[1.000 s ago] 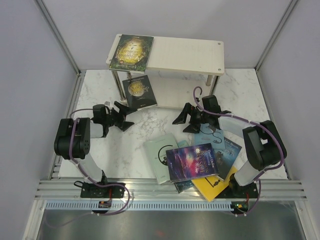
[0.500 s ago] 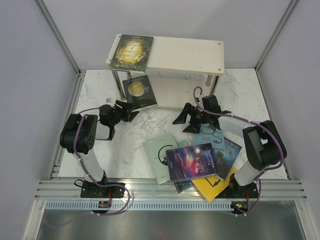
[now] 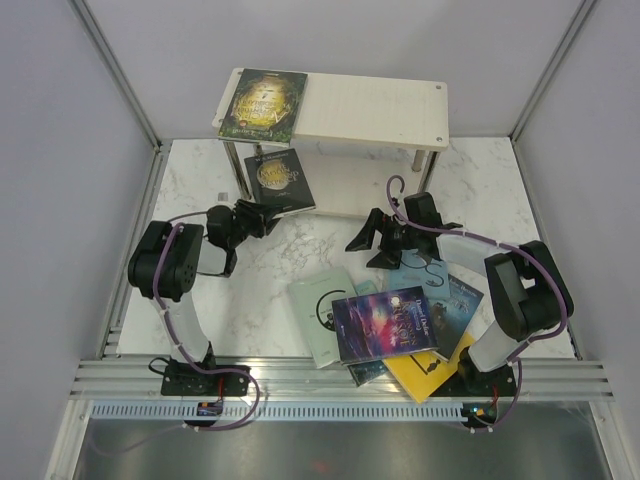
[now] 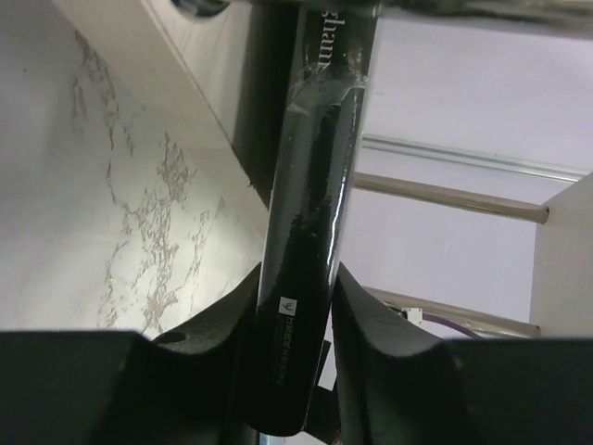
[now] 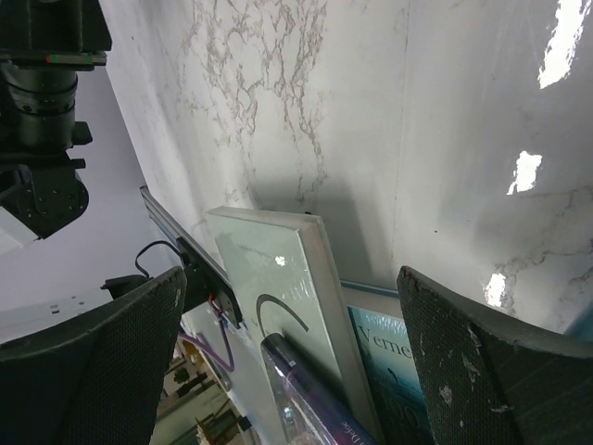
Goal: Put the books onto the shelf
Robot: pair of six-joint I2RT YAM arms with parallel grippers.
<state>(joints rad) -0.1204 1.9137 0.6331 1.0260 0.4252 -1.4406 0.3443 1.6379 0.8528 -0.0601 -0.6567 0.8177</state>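
Your left gripper (image 4: 296,287), just left of centre, is gripping the black book (image 4: 315,158) by its edge near the shelf (image 3: 370,110); your right gripper (image 5: 289,287) is hanging wide open.

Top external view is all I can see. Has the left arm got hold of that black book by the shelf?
Observer: In the left wrist view the black book sits spine-first between the left gripper's fingers, both touching it.
Operator: Is the right one holding anything?
Observer: No. The right wrist view shows the right gripper wide open above the marble table, nothing between its fingers.
Operator: What's closest to it?
Observer: The pale book with the black swirl, lying on the table, touching neither finger.
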